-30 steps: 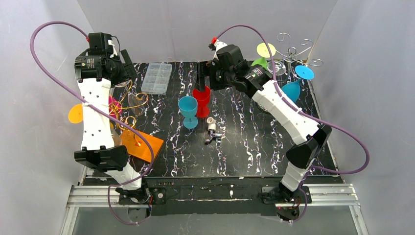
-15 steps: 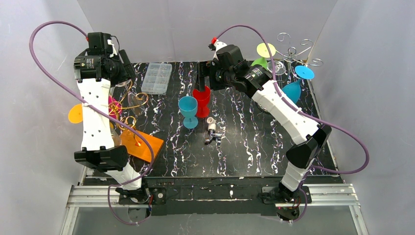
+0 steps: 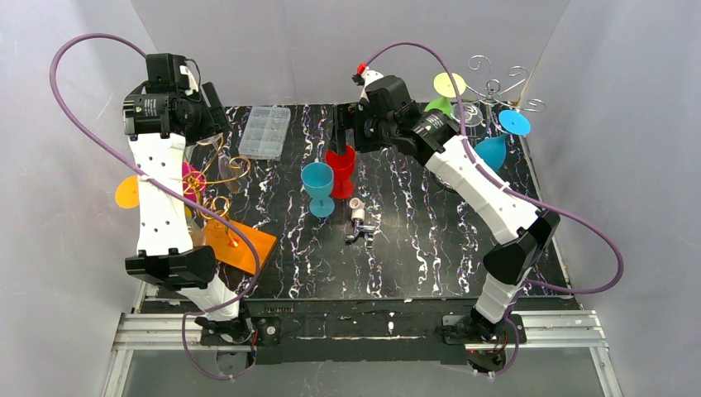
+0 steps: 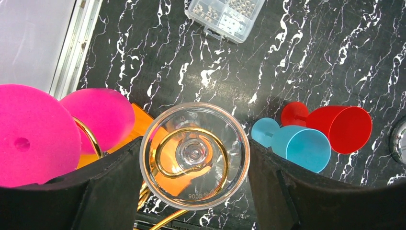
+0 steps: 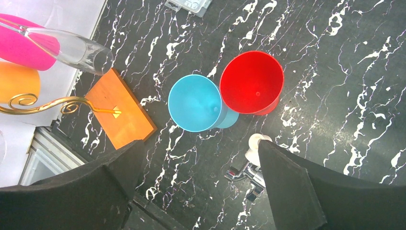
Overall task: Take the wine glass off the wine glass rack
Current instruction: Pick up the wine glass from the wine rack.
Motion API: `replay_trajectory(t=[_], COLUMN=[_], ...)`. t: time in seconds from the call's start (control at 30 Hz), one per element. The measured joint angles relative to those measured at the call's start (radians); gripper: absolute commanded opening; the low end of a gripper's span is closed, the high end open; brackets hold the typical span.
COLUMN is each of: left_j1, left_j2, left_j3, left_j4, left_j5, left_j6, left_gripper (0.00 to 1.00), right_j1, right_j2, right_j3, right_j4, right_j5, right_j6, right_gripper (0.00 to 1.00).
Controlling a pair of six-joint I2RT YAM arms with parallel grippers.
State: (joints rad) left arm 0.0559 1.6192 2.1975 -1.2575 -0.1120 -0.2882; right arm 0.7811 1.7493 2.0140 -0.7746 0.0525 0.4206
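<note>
Black marbled bench (image 3: 430,240). Left end effector (image 4: 195,142): fingers closed against the foot of one clear wine glass (image 4: 194,155), which hangs on the orange-based gold rack (image 3: 241,245). Right end effector (image 5: 200,143): fully spread, empty. Beneath it: one red glass (image 5: 252,81), one blue glass (image 5: 194,103).

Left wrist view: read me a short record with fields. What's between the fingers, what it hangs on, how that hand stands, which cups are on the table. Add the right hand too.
between fingers: clear glass, foot up, seen from above
hangs on: gold rack, its spiral showing through the foot
left hand: fingers flank the foot; contact unclear
cups: red cup and blue cup, upright, side by side
right hand: open, empty, above the cups
</note>
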Motion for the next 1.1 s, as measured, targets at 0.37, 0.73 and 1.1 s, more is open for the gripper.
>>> replay_trajectory(t=[0.37, 0.73, 1.1], left_j1=[-0.007, -0.014, -0.02], left_j2=[-0.026, -0.098, -0.117], left_j3=[-0.011, -0.064, -0.078], left_j4=[0.012, 0.026, 0.022], left_j5=[0.039, 0.058, 0.067], left_j6=[0.01, 0.013, 0.015], left_gripper=[0.43, 0.42, 0.41], right_j1=[0.0, 0.0, 0.0], right_j2=[0.0, 0.0, 0.0], right_j3=[0.0, 0.0, 0.0], right_j4=[0.0, 0.0, 0.0], right_j5=[0.0, 0.0, 0.0], right_j6=[0.001, 0.002, 0.002], right_gripper=[0.98, 0.98, 0.98])
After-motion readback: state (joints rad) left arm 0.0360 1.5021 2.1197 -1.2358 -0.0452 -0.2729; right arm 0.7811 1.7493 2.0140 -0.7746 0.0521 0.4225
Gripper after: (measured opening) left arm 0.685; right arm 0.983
